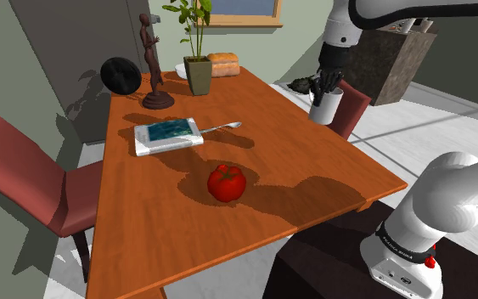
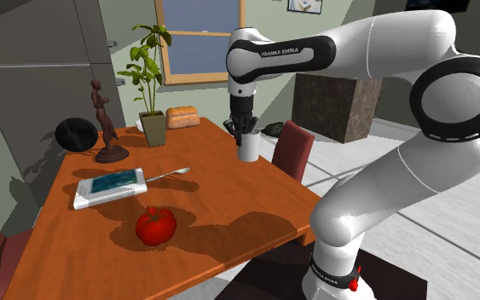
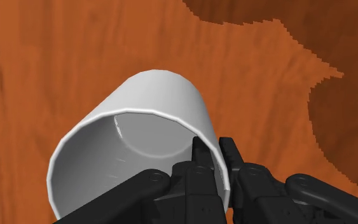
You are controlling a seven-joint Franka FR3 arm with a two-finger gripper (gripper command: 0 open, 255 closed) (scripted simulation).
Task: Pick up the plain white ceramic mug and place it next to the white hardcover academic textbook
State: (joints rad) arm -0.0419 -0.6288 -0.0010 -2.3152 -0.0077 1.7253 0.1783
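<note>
Black claw [image 3: 210, 153] pinches the smooth white cylindrical mug [image 3: 152, 121] by its rim, one finger inside, one outside. It hangs near the glossy wooden table's [image 1: 313, 170] edge beside a red chair [image 1: 353, 106].

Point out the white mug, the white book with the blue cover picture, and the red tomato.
White cylindrical mug [image 1: 325, 109]: shoulder view, outer side wall.
White book with blue cover [image 1: 168, 135]: shoulder view, middle of cover.
Round red tomato [image 1: 226, 184]: shoulder view, front skin.
</note>
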